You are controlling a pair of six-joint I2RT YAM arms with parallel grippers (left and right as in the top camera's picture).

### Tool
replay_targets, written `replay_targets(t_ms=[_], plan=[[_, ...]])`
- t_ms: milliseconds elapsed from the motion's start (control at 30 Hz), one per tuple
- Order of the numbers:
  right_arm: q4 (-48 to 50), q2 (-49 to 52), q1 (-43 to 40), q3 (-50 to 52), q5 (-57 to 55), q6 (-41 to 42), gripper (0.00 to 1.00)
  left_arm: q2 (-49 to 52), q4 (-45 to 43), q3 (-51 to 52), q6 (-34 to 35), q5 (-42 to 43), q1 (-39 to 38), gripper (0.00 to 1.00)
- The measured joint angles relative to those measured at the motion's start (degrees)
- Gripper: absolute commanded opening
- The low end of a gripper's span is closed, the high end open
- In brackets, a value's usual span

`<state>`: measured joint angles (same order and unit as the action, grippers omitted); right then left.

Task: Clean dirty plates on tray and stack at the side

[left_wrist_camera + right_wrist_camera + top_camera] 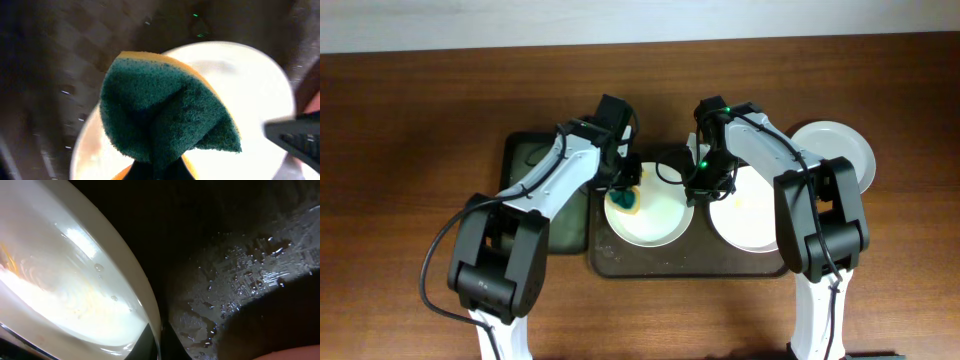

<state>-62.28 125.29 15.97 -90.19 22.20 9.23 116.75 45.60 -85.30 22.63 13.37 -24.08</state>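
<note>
**Both pincers on one plate: sponge in left, rim in right**

Left pincer is clenched on a sponge, green face up over the first plate. Right pincer looks clamped on that plate's rim at 3 o'clock; its wrist view shows the rim running in between the jaws.

The first plate sits in the tray toward 9 o'clock. The second plate sits toward 3 o'clock, just beside it. The third plate is off the tray, on the table at the tray's 2 o'clock.

Handling, my read: the plates are stiff, light and breakable. Yellow smears and water beads show on the first plate, so expect it to be slippery. Take it by the rim only, with a deep bite. The sponge is soft and will squash.

Room: the gap between the two plates on the tray is tight and the right pincer fills it. The tray's raised rim must be cleared on any lift-out. A green tray sits against the brown tray at 9 o'clock, under the left arm. Open table lies at 12 o'clock and past 3 o'clock.
</note>
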Motion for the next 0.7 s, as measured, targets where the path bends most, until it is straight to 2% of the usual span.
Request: replay_targets(t_ms=[100, 300, 567, 700], plan=[[0.0, 0.0, 0.0, 0.0, 0.0, 0.0, 0.04, 0.0, 0.0, 0.0, 1.8, 1.0, 0.0, 0.00], [0.0, 0.0, 0.0, 0.0, 0.0, 0.0, 0.04, 0.0, -2.8, 1.2, 5.1, -2.1, 0.0, 0.00], [0.0, 0.0, 0.0, 0.0, 0.0, 0.0, 0.04, 1.1, -11.3, 5.8, 5.9, -3.6, -1.5, 0.00], [-0.1, 0.0, 0.0, 0.0, -0.3, 0.0, 0.04, 2.1, -12.8, 5.9, 5.7, -2.6, -1.5, 0.00]])
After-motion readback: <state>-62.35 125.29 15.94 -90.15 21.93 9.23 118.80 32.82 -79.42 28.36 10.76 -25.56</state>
